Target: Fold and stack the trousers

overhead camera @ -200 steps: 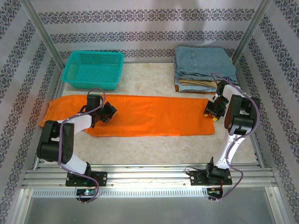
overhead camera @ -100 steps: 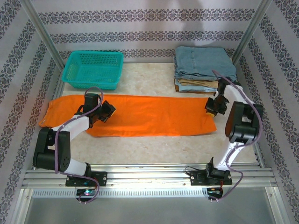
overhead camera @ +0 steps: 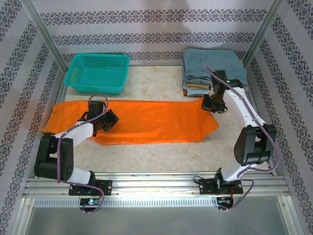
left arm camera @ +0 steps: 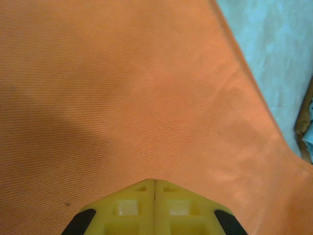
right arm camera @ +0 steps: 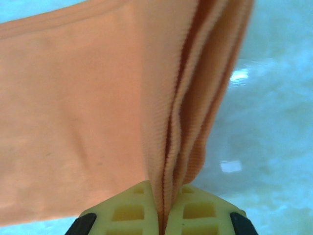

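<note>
Pale table (overhead camera: pixel 161 159) — left claw (overhead camera: pixel 108 120) is shut on nothing and right claw (overhead camera: pixel 210 104) pinches the trousers (overhead camera: pixel 156 122).

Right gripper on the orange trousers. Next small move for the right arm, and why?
Probably sweep the right gripper leftward, over the trousers, toward the left gripper to start the fold. It is shut on the bunched right end, raised off the table; the rest lies flat, and the left gripper is shut and empty above the cloth nearer the left end.

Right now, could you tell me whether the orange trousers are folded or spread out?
Spread out: the orange trousers lie in one long strip on the table, right end pinched by the right gripper.
</note>
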Robot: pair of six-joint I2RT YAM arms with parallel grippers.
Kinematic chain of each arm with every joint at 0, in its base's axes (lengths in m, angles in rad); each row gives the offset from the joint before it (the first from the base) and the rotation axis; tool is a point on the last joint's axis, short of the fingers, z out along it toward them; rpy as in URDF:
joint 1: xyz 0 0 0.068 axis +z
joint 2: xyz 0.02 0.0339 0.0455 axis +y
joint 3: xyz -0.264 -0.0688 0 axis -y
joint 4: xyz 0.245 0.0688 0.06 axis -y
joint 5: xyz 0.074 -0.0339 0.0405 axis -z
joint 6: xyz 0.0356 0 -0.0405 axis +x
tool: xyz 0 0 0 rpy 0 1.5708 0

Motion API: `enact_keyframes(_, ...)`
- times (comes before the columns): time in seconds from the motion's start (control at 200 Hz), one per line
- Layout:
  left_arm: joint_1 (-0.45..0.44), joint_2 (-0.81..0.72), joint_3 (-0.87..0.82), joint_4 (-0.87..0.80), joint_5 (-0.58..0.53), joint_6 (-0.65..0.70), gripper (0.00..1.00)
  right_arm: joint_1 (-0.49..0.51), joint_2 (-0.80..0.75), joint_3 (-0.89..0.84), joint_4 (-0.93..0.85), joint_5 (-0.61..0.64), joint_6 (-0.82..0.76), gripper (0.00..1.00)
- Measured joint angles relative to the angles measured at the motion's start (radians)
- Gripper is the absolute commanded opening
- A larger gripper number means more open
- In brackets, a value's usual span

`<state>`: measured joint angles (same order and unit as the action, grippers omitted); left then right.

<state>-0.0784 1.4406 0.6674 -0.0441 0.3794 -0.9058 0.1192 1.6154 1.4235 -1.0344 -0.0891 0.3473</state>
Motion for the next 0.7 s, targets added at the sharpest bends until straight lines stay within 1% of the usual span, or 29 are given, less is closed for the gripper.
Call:
enact_keyframes(0.1, 0.000, 0.000, -0.038, -0.019, -0.032, 0.010, 0.00, 0.129, -0.002, 0.044, 0.001, -0.005, 0.047, 0.00)
enact_keyframes(0.22, 0.000, 0.013, -0.040, -0.040, -0.071, 0.029, 0.00, 0.275, 0.005, 0.093, 0.021, -0.013, 0.116, 0.00)
enact_keyframes(0.29, 0.000, 0.043, -0.034, -0.042, -0.082, 0.043, 0.00, 0.356, 0.043, 0.162, 0.022, -0.013, 0.153, 0.00)
enact_keyframes(0.375, 0.000, 0.079, -0.024, -0.037, -0.081, 0.050, 0.00, 0.447, 0.124, 0.266, 0.048, -0.017, 0.198, 0.00)
enact_keyframes(0.53, 0.000, 0.087, -0.024, -0.017, -0.077, 0.050, 0.00, 0.560, 0.278, 0.387, 0.107, -0.034, 0.272, 0.00)
enact_keyframes(0.699, 0.000, 0.087, -0.024, -0.016, -0.076, 0.050, 0.00, 0.634, 0.375, 0.415, 0.203, -0.069, 0.375, 0.00)
